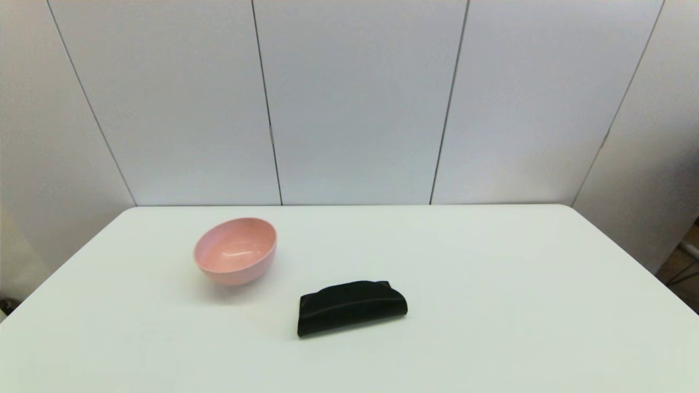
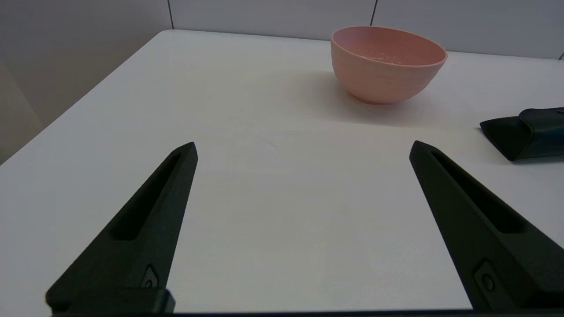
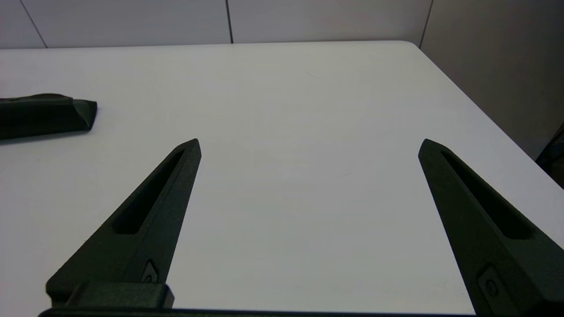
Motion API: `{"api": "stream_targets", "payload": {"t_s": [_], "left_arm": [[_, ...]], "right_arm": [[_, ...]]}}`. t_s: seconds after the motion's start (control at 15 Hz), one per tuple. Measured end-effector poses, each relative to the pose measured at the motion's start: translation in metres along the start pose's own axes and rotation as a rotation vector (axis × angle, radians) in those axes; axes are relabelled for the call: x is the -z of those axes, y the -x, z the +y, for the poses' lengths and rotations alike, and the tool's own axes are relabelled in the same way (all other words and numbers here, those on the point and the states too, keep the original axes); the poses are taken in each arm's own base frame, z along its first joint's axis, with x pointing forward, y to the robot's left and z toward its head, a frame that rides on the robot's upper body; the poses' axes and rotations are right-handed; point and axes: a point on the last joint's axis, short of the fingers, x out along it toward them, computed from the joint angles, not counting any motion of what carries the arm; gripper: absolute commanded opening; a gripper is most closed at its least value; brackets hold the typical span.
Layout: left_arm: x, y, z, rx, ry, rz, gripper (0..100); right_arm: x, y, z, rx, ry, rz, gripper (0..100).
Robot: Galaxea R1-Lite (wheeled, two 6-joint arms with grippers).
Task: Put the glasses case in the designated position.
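One glasses case [image 1: 351, 307] lies on one white table [image 1: 491, 273], and one pink bowl [image 1: 235, 251] stands there too. Two grippers show, each in its own wrist view: the left gripper [image 2: 303, 149] and the right gripper [image 3: 309, 146], each with two black fingers spread wide apart.

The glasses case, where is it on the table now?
In the head view the glasses case lies flat near the table's middle, just right of and nearer the robot than the pink bowl, apart from it.
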Motion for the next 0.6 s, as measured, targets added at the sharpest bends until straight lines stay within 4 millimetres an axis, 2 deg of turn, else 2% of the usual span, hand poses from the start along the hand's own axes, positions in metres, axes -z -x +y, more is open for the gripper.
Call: {"api": "stream_targets", "payload": {"t_s": [0.6], "left_arm": [[0.0005, -0.0007, 0.0002, 0.009, -0.022, 0.022, 100]], "right_arm": [[0.0000, 0.0000, 0.0000, 0.000, -0.001, 0.000, 100]]}}
